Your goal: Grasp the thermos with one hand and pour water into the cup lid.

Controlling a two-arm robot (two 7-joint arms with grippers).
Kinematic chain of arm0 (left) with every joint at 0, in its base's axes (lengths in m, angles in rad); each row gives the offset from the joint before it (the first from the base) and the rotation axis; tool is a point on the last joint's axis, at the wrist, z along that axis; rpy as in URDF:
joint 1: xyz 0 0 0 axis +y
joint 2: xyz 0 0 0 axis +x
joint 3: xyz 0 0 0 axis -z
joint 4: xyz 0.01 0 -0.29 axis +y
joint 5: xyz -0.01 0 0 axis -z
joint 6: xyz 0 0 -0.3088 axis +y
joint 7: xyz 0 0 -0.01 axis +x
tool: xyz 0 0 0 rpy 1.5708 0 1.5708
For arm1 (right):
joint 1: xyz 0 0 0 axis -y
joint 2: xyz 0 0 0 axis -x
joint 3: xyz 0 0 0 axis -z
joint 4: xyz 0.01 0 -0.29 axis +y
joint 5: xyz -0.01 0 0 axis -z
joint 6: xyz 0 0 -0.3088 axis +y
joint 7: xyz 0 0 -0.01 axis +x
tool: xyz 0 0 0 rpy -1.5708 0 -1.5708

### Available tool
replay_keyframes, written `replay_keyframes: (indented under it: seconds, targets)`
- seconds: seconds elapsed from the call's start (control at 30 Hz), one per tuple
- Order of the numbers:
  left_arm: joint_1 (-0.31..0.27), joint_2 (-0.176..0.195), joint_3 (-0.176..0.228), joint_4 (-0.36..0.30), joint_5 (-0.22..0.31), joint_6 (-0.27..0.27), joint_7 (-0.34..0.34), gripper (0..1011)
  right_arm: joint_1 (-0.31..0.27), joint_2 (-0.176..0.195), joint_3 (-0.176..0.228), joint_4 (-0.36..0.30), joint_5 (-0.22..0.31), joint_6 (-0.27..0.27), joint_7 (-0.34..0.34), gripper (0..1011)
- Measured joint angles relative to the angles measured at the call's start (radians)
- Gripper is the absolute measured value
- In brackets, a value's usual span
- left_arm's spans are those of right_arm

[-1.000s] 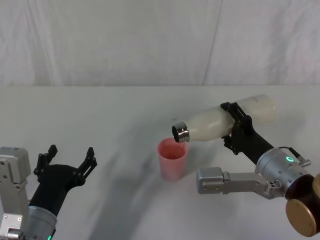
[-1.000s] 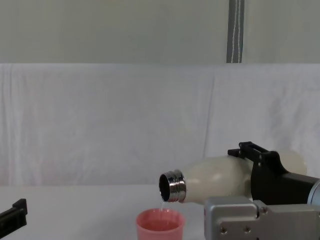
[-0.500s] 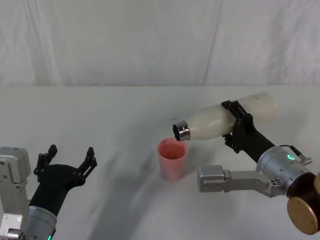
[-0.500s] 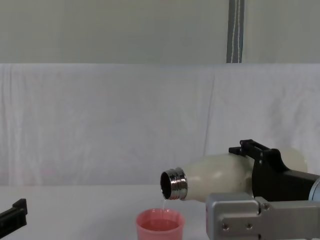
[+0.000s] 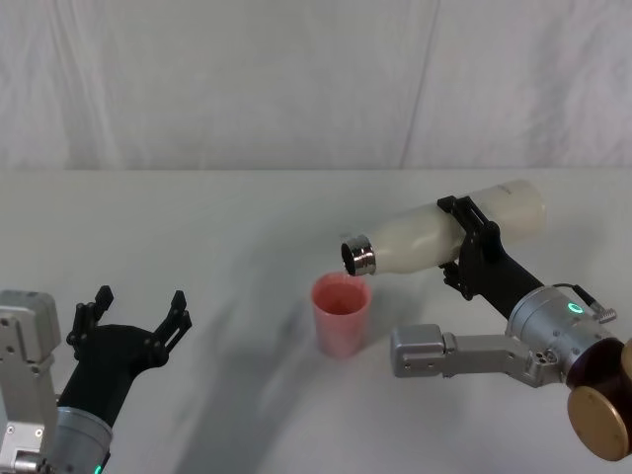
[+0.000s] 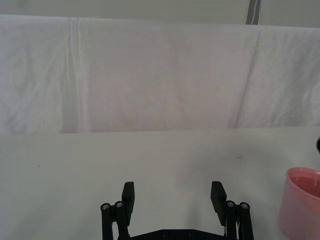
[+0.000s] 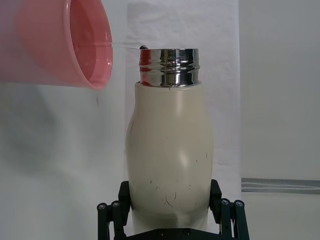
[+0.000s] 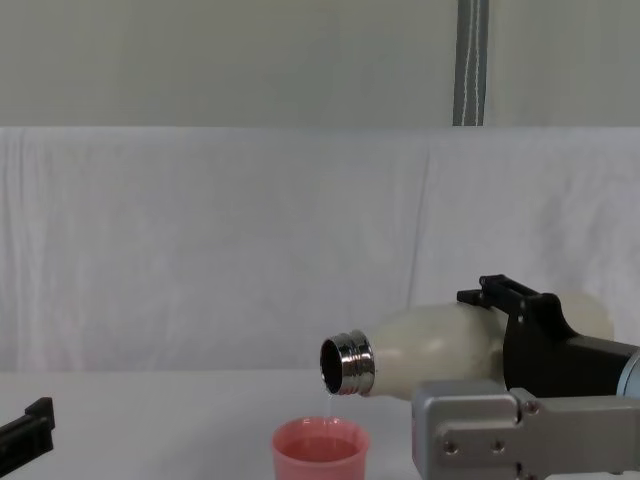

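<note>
My right gripper [image 5: 464, 249] is shut on the cream-white thermos [image 5: 434, 238], holding it tipped almost flat above the table. Its steel neck [image 8: 347, 366] points toward the robot's left, just over the pink cup lid [image 5: 341, 314]. A thin trickle falls from the mouth into the cup lid [image 8: 320, 452]. In the right wrist view the thermos [image 7: 170, 170] sits between the black jaws, with the cup lid [image 7: 60, 42] close by the neck. My left gripper [image 5: 133, 311] stands open, low at the near left, far from both; the cup lid's [image 6: 302, 202] side shows in its wrist view.
The table [image 5: 197, 237] has a smooth white top, with a white draped backdrop [image 8: 200, 240] behind it. A grey vertical pole [image 8: 470, 60] stands behind the backdrop. Bare tabletop lies between the left gripper and the cup lid.
The thermos has risen slightly and its base has lifted a little, keeping the neck over the cup lid. The left arm has not moved.
</note>
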Motion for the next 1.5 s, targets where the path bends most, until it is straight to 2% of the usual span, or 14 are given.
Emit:
replay_keyframes:
  seconds: [1.5]
  targets:
    - [0.000, 0.000, 0.000, 0.000, 0.000, 0.000, 0.000, 1001, 0.005, 0.003, -0.006, 0.002, -0.009, 0.004, -0.003, 950]
